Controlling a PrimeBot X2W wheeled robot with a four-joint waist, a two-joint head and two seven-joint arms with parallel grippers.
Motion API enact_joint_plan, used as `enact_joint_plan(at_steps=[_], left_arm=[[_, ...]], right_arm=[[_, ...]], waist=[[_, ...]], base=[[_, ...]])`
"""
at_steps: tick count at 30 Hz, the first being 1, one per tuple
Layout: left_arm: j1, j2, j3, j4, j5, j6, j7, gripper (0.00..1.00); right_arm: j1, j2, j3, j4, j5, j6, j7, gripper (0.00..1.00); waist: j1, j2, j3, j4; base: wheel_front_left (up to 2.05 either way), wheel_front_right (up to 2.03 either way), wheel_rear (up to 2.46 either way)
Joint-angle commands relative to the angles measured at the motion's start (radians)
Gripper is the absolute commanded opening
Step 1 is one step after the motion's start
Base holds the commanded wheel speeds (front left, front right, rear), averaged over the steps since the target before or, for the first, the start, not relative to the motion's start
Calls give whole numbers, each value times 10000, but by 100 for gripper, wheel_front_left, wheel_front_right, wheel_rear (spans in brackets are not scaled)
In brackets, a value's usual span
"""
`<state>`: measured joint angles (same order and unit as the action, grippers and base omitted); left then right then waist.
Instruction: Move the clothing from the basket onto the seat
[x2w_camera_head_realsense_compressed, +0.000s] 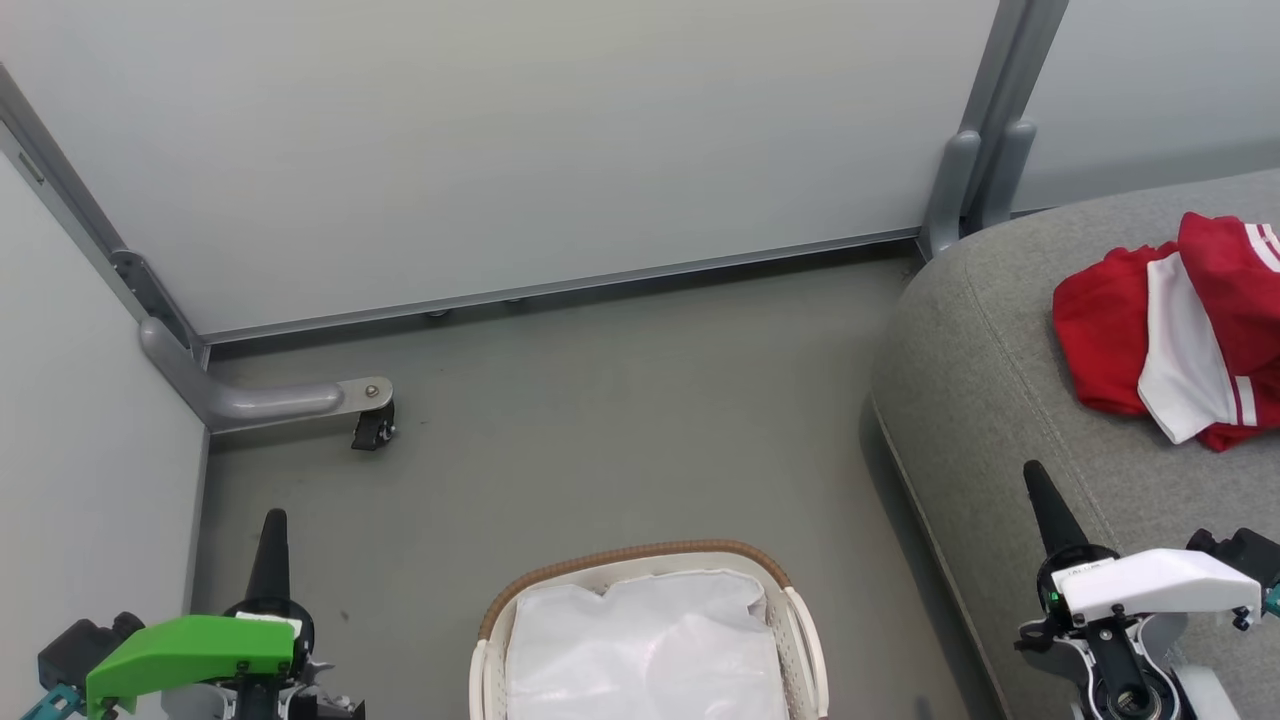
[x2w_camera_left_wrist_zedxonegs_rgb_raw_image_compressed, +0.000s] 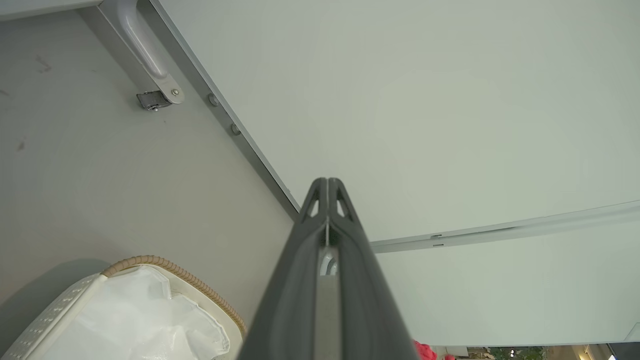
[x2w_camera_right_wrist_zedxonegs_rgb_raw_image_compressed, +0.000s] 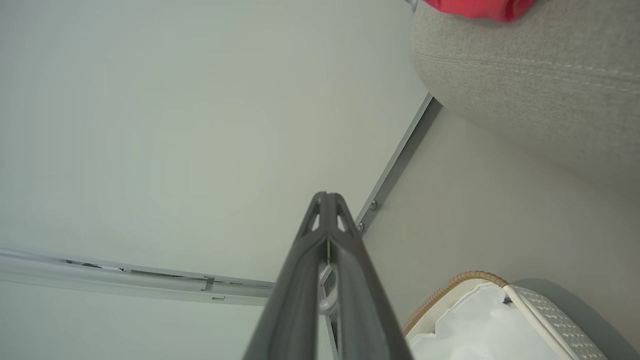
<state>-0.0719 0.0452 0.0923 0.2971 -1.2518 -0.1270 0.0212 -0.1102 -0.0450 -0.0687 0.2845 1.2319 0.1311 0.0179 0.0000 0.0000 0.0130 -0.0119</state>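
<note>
**Head view: clothing (x2w_camera_head_realsense_compressed: 1170, 330) on the seat (x2w_camera_head_realsense_compressed: 1000, 420), both grippers closed and empty**

We see the red-and-white clothing bunched on the grey seat at the right. The picture's edge cuts off its far side, so we cannot tell how many garments make the heap. The basket (x2w_camera_head_realsense_compressed: 640, 553) stands on the floor (x2w_camera_head_realsense_compressed: 600, 400) at bottom centre, its near half running off the frame. Inside it we make out crumpled white liner (x2w_camera_head_realsense_compressed: 640, 650), and we cannot tell whether anything lies beneath.

The left gripper (x2w_camera_head_realsense_compressed: 272, 540) at lower left and the right gripper (x2w_camera_head_realsense_compressed: 1040, 495), over the seat's front, each point upward. Their fingers are pressed together on nothing, and both wrist views show the same thin seam between them.

In the right wrist view the top edge cuts the clothing down to a red strip. In the left wrist view a red scrap beside the fingers at the bottom edge is too small for us to identify.
</note>
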Motion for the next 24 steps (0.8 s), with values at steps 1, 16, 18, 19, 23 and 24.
enact_joint_plan(at_steps=[1,16,18,19,23,24], left_arm=[[-227,65,39,-117,-267,-42,62,0],[-305,71,120,-273,-1494,-49,397,0],[-321,72,130,-291,-1650,-50,425,0],[-329,73,134,-303,-1734,-50,458,0],[-357,74,153,-337,-2030,-52,532,0],[-364,74,158,-348,-2111,-53,561,0]], right_arm=[[-17,-58,-58,-134,261,-3,82,0],[1,-67,-214,-240,1562,-4,416,0],[3,-67,-231,-256,1733,-4,457,0],[5,-68,-243,-261,1820,-4,475,0],[10,-70,-282,-291,2129,-5,553,0],[11,-71,-294,-298,2219,-5,583,0]], waist=[[0,0,-3,4],[0,0,-34,41],[0,0,-38,46],[0,0,-40,48],[0,0,-49,58],[0,0,-51,61]], base=[[0,0,0],[0,0,0],[0,0,0],[0,0,0],[0,0,0],[0,0,0]])
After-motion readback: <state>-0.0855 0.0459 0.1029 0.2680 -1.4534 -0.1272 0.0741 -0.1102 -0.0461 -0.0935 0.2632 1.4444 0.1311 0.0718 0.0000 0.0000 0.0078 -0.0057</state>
